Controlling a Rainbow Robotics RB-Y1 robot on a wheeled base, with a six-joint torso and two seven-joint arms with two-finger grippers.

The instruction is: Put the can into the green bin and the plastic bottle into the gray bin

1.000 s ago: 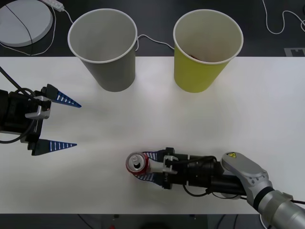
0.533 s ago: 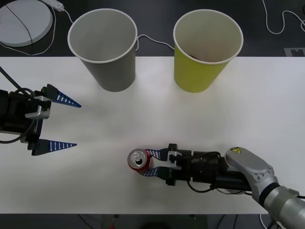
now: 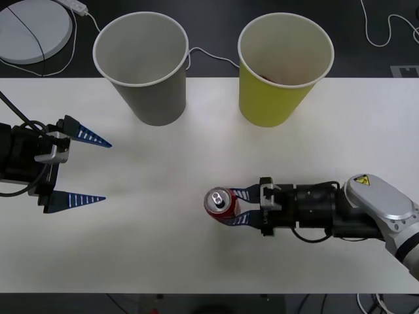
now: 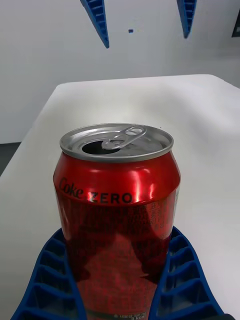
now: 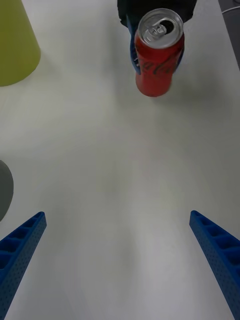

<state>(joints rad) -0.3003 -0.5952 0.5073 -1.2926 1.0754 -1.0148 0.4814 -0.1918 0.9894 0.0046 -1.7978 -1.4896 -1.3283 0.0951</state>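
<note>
On my left, the left gripper (image 3: 80,167) hangs over the table (image 3: 196,157) edge with its fingers spread wide and nothing between them; I leave it parked. Behind it, at the far edge, stands the gray bin (image 3: 142,65), and to its right the green bin (image 3: 285,67), both upright and open. I see no bottle on the table.

Mid-table, toward the near side, the can (image 3: 219,202) stands upright in my right gripper (image 3: 237,206), whose blue fingers (image 4: 50,280) are pinched on the lower half of its body, one on each side. The tab is lifted and the mouth is open, so I judge it empty or nearly so: light, thin-walled and easy to dent, with a glossy skin that could slip against the ribs. I'd keep the squeeze modest and the can vertical. A low grip like this may let it tip, so I'd carry it slowly to the green bin, well apart from here.
</note>
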